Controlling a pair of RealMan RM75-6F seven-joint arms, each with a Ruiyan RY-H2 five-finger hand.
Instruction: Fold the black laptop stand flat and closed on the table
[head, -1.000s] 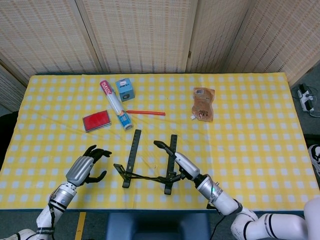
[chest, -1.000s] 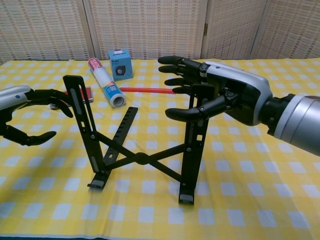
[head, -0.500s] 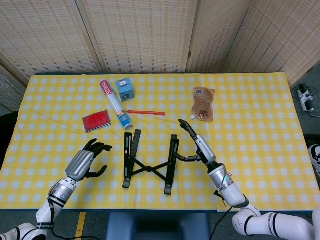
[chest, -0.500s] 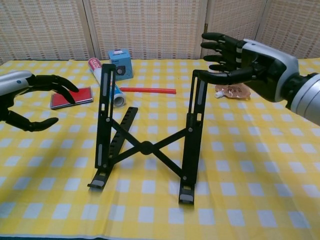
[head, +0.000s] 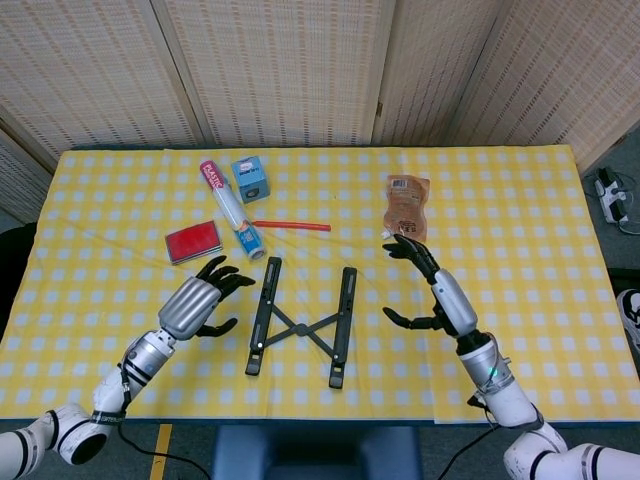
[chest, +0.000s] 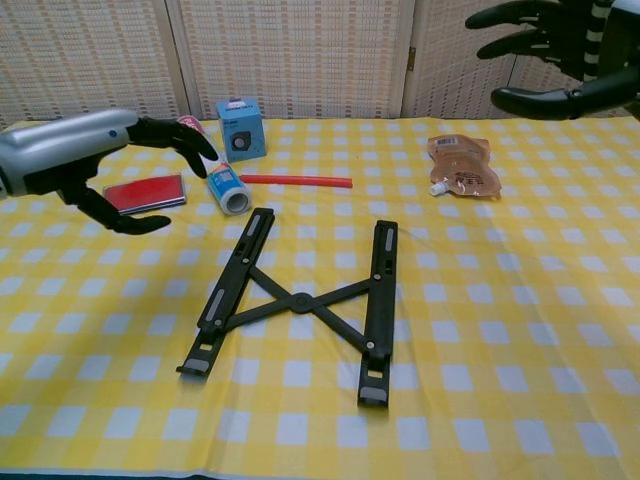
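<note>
The black laptop stand (head: 300, 320) (chest: 300, 298) lies flat on the yellow checked cloth, its two rails spread apart and joined by crossed links. My left hand (head: 200, 303) (chest: 110, 165) hovers just left of the stand's left rail, fingers spread and curved, holding nothing. My right hand (head: 435, 290) (chest: 560, 45) is raised to the right of the stand, well apart from it, fingers spread and empty.
Behind the stand lie a red pen (head: 292, 226), a white tube (head: 232, 210), a blue box (head: 251, 179) and a red card case (head: 193, 241). A brown pouch (head: 407, 207) lies at the back right. The table's front edge runs close below the stand.
The stand's raised rails have dropped flat onto the table. My right hand has pulled away to the right and up. My left hand has moved closer to the left rail.
</note>
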